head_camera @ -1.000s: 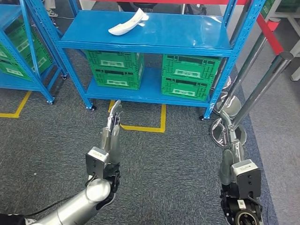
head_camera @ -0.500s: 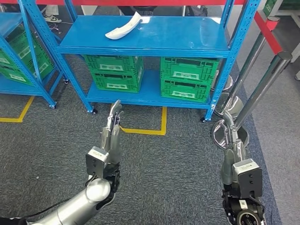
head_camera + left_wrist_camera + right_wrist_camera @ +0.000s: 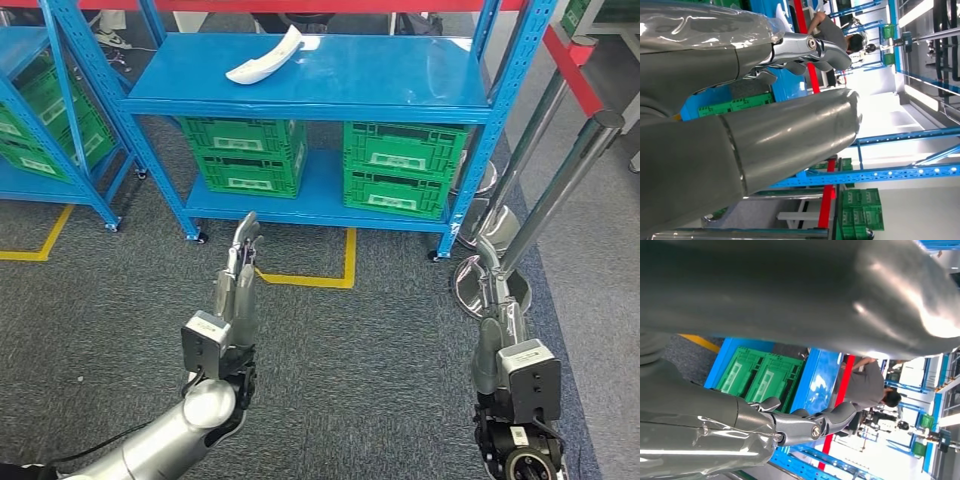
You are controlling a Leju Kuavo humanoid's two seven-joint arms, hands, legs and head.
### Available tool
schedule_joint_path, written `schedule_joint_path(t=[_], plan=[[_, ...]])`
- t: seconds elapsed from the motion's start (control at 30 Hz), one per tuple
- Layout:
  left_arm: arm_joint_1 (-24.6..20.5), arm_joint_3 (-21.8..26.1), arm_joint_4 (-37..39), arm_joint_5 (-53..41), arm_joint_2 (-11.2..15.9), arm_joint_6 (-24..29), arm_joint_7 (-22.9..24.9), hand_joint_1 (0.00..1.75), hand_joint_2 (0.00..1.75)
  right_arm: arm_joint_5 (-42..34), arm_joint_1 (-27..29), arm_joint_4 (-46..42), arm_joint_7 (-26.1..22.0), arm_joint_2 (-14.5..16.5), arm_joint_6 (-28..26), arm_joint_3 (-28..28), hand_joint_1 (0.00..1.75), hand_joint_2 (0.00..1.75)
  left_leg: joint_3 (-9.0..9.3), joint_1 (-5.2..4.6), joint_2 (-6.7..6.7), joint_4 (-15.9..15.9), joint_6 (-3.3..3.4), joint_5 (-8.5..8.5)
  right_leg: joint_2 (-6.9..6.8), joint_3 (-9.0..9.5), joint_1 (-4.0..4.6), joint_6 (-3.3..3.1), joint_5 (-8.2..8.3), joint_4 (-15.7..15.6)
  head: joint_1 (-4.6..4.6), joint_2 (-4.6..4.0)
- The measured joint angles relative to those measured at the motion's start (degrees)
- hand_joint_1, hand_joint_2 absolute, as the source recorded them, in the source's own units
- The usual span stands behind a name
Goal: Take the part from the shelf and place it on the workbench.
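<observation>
Both empty hands, left hand [image 3: 240,275] and right hand [image 3: 500,310], hover well short of the shelf [image 3: 362,95] edge.

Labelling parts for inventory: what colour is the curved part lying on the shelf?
White; the part shows best in the head view.

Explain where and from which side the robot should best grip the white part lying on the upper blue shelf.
Probably around the middle of the white part, coming from the shelf's open front. It is a long, narrow, slightly curved piece lying flat and slanted on the blue shelf, so fingers can close across its narrow width. The left hand, open and raised, is on its side.
</observation>
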Motion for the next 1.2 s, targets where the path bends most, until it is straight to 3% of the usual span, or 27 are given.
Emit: schedule_joint_path(t=[0.2, 0.3, 0.33, 0.4, 0.43, 0.47, 0.5, 0.57, 0.6, 0.67, 0.8, 0.87, 0.93, 0.97, 1.0, 1.03, 1.1, 1.13, 1.2], plan=[[0.02, 0.00, 0.00, -0.19, 0.13, 0.01, 0.13, 0.00, 0.00, -0.08, -0.01, 0.00, 0.01, 0.01, 0.26, 0.04, 0.00, 0.00, -0.14, -0.29, 0.00, 0.26, 0.58, -0.38, -0.02, 0.09, -0.30, 0.44, -0.12, -0.16, -0.01, 0.00], [0.03, 0.00, -0.02, -0.36, 0.14, 0.01, 0.14, 0.00, 0.00, -0.09, -0.08, -0.11, -0.02, 0.02, 0.35, 0.02, 0.00, 0.00, 0.88, 0.32, 0.08, -1.04, 1.10, -0.23, -0.06, -0.50, -0.14, 1.10, -1.13, 1.14, 0.09, 0.00], [0.03, 0.00, -0.03, -0.40, 0.13, 0.00, 0.15, 0.00, 0.00, -0.09, -0.15, -0.15, -0.03, 0.02, 0.36, 0.02, 0.00, 0.00, 1.38, 0.60, 0.14, -1.48, 1.26, -0.19, -0.07, -1.66, -0.14, 1.35, -2.29, 3.60, 0.23, 0.00], [0.08, 0.00, -0.02, -0.46, 0.09, -0.01, 0.19, 0.00, 0.00, -0.10, -0.17, -0.18, -0.02, 0.02, 0.35, 0.02, 0.00, 0.00, 1.94, 0.76, 0.25, -1.66, 1.46, -0.50, -0.08, -5.72, -0.48, 1.77, -5.28, 11.49, 0.49, 0.00], [0.14, 0.00, -0.02, -0.45, 0.07, -0.01, 0.21, 0.00, 0.00, -0.10, -0.09, -0.17, 0.02, 0.02, 0.34, 0.03, 0.00, 0.00, 2.20, 0.81, 0.23, -1.65, 1.43, -0.72, -0.08, -7.78, -0.71, 1.99, -6.15, 15.04, 0.54, 0.00], [0.21, 0.00, -0.01, -0.43, 0.06, 0.00, 0.22, 0.00, 0.00, -0.10, 0.00, -0.16, 0.05, 0.02, 0.32, 0.02, 0.00, 0.00, 2.53, 0.89, 0.18, -1.64, 1.33, -1.02, -0.10, -9.06, -0.95, 2.18, -5.93, 16.77, 0.55, 0.00], [0.24, 0.00, -0.01, -0.39, 0.06, 0.00, 0.22, 0.00, 0.00, -0.10, 0.06, -0.15, 0.07, 0.01, 0.29, 0.02, 0.00, 0.00, 2.98, 1.01, 0.11, -1.61, 1.13, -1.39, -0.12, -9.24, -1.17, 2.36, -4.57, 16.21, 0.57, 0.00], [0.27, 0.00, 0.00, -0.27, 0.04, -0.01, 0.20, 0.00, 0.00, -0.10, 0.09, -0.13, 0.08, 0.01, 0.20, 0.02, 0.00, 0.00, 4.08, 1.32, -0.03, -1.45, 0.50, -2.37, -0.19, -6.74, -1.56, 2.74, 0.31, 9.37, 0.63, 0.00], [0.23, 0.00, 0.01, -0.16, 0.03, -0.02, 0.13, 0.00, 0.00, -0.10, 0.07, -0.09, 0.05, 0.01, 0.13, 0.03, 0.00, 0.00, 4.44, 1.35, -0.08, -1.30, 0.09, -2.86, -0.19, -5.07, -1.53, 2.86, 1.93, 5.85, 0.81, 0.00], [0.10, 0.00, 0.02, 0.10, 0.02, -0.02, -0.05, 0.00, 0.00, -0.10, 0.06, -0.03, -0.06, 0.02, 0.01, 0.04, 0.00, 0.00, 4.43, 1.23, -0.14, -0.93, -0.67, -3.45, -0.13, -2.98, -1.39, 2.43, 2.28, 1.66, 0.97, 0.00], [-0.16, 0.00, 0.03, 0.42, 0.05, 0.00, -0.42, 0.00, 0.00, -0.10, 0.19, -0.01, -0.25, 0.05, -0.11, 0.00, 0.00, 0.00, 4.05, 1.35, -0.01, 0.06, -1.92, -4.43, 0.21, -1.86, -1.26, 0.64, 0.88, 0.69, 0.31, 0.00], [-0.37, 0.00, 0.04, 0.54, 0.08, 0.01, -0.62, 0.00, 0.00, -0.10, 0.10, -0.01, -0.33, 0.11, -0.11, -0.02, 0.00, 0.00, 0.65, 1.43, 0.05, 6.11, -2.35, -6.66, 0.20, -0.93, -1.40, -0.07, 0.43, 0.18, -0.23, 0.00], [-0.36, 0.00, 0.15, 0.66, 0.09, 0.01, -0.71, 0.00, 0.00, -0.11, 0.14, 0.07, -0.34, 0.11, -0.09, -0.02, 0.00, 0.00, -5.45, 1.42, 0.05, 14.96, -2.47, -8.67, 0.18, -0.16, -1.26, -0.50, -0.21, -0.02, -0.69, 0.00], [-0.28, 0.00, 0.22, 0.71, 0.10, 0.01, -0.72, 0.00, 0.00, -0.14, 0.21, 0.11, -0.35, 0.11, -0.07, -0.02, 0.00, 0.00, -7.81, 1.42, 0.05, 17.59, -2.42, -8.45, 0.24, 0.33, -1.16, -0.61, -0.63, -0.04, -0.85, 0.00], [-0.23, 0.00, 0.31, 0.72, 0.13, 0.01, -0.72, 0.00, 0.00, -0.17, 0.27, 0.15, -0.36, 0.11, -0.04, -0.02, 0.00, 0.00, -9.07, 1.40, 0.04, 17.91, -2.26, -6.95, 0.32, 0.97, -1.05, -0.68, -1.11, -0.05, -1.01, 0.00], [-0.20, 0.00, 0.36, 0.73, 0.17, 0.01, -0.73, 0.00, 0.00, -0.20, 0.31, 0.16, -0.37, 0.11, -0.01, -0.02, 0.00, 0.00, -8.99, 1.36, 0.04, 15.65, -1.97, -4.20, 0.42, 1.78, -0.95, -0.68, -1.66, -0.07, -1.18, 0.00], [-0.23, 0.00, 0.42, 0.74, 0.25, 0.01, -0.75, 0.00, 0.00, -0.21, 0.28, 0.17, -0.40, 0.11, 0.05, -0.02, 0.00, 0.00, -6.71, 1.03, 0.04, 7.91, -1.16, 1.49, 0.54, 3.24, -0.74, -0.54, -2.84, -0.22, -1.28, 0.00], [-0.27, 0.00, 0.44, 0.74, 0.27, 0.00, -0.78, 0.00, 0.00, -0.22, 0.25, 0.17, -0.41, 0.11, 0.07, -0.02, 0.00, 0.00, -5.32, 0.76, 0.04, 4.46, -0.81, 2.84, 0.59, 3.65, -0.66, -0.33, -3.36, -0.34, -1.19, 0.00], [-0.40, 0.00, 0.49, 0.75, 0.26, 0.00, -0.86, 0.00, 0.00, -0.23, 0.24, 0.19, -0.46, 0.11, 0.18, -0.02, 0.00, 0.00, -3.84, 0.31, 0.06, 1.63, -0.35, 2.28, 0.59, 4.09, -0.66, 0.27, -3.77, -0.70, -1.05, 0.00]])
